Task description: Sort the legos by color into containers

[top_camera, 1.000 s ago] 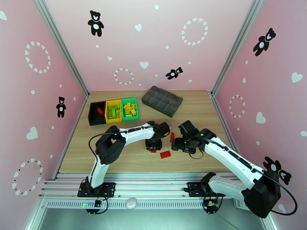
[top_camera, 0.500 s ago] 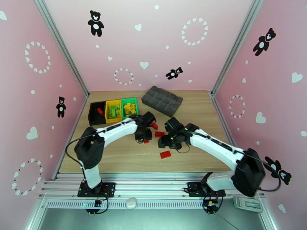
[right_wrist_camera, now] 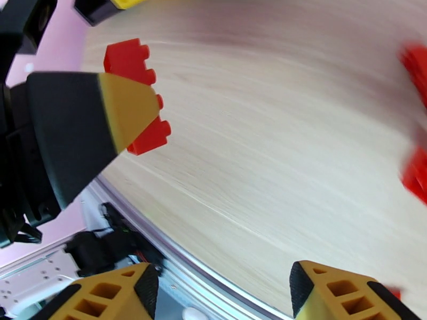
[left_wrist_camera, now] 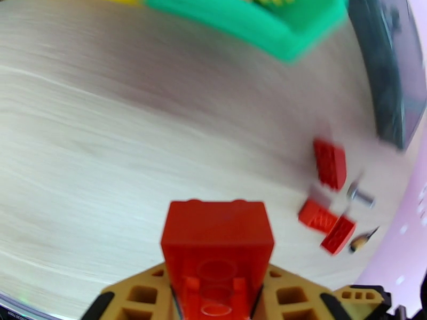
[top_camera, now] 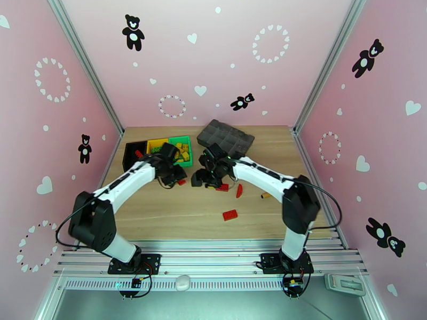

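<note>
Near the green bin: left pincer clamped on a red lego.
Right pincer close beside it, fingers apart, nothing between them. Four loose red legos lie on the worktop, nearer the arm bases. Black bin, yellow bin and green bin sit in a row, far left.

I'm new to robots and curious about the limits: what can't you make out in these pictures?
- Top view: the left arm covers part of the black bin, so its bricks cannot be counted.
- Left wrist view: the green bin is blurred and cut by the top edge.
- Right wrist view: red bricks at the right edge are smeared and cut off.
</note>
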`<control>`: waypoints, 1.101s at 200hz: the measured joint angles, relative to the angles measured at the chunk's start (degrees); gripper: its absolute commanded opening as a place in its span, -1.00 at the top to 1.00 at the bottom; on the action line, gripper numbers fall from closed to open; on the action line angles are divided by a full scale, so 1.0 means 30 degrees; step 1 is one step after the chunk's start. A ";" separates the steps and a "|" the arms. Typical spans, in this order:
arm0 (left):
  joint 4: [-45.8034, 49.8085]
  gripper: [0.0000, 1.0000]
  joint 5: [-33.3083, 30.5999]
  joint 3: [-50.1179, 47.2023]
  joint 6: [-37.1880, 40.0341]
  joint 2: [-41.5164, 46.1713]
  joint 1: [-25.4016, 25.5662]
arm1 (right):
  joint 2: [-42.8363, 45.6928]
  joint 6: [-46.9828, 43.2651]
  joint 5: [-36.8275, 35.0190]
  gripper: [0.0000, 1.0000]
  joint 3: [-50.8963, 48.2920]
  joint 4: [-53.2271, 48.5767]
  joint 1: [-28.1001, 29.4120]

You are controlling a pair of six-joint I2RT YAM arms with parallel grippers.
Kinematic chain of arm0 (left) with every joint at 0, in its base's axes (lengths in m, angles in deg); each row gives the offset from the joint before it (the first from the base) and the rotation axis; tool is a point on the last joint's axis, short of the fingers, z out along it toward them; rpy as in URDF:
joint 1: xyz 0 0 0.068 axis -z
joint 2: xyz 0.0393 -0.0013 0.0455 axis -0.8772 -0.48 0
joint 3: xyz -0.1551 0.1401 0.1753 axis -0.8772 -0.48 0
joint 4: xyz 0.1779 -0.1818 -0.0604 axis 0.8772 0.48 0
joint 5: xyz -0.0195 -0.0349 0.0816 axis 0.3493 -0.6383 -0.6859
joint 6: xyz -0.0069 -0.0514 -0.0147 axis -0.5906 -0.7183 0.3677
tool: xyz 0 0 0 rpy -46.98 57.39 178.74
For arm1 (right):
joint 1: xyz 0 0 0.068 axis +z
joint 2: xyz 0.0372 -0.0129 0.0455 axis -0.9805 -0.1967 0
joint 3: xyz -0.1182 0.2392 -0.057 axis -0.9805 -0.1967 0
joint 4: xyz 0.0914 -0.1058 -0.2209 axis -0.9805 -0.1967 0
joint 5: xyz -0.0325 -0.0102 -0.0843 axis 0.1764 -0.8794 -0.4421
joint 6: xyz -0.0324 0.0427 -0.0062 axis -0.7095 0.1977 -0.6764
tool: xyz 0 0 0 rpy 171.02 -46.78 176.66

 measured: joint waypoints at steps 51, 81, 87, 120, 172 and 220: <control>0.0313 0.50 0.0539 -0.0102 0.1166 0.0860 -0.5646 | -0.2871 -0.0204 0.1290 -0.39 0.4495 -0.0313 0.0015; 0.0896 0.48 0.0517 0.1290 0.1996 0.0015 -0.8524 | -0.2943 -0.0437 0.1472 -0.38 0.5005 -0.0699 -0.0117; 0.0984 0.48 0.0532 0.1851 0.2164 -0.0401 -0.8969 | -0.2943 -0.0481 0.1479 -0.38 0.5013 -0.0794 -0.0153; 0.1107 0.47 0.0532 0.4962 0.2892 -0.3344 -1.0433 | -0.2987 -0.0765 0.1472 -0.38 0.5013 -0.1348 -0.0707; 0.1989 0.28 0.0313 1.0295 0.3461 -0.8072 -1.1016 | -0.2994 -0.1370 0.1443 -0.38 0.5020 -0.2200 -0.2200; 0.2885 -0.44 0.0051 1.2866 0.3803 -0.9923 -1.1016 | -0.2994 -0.2076 0.1166 -0.40 0.5013 -0.3082 -0.2747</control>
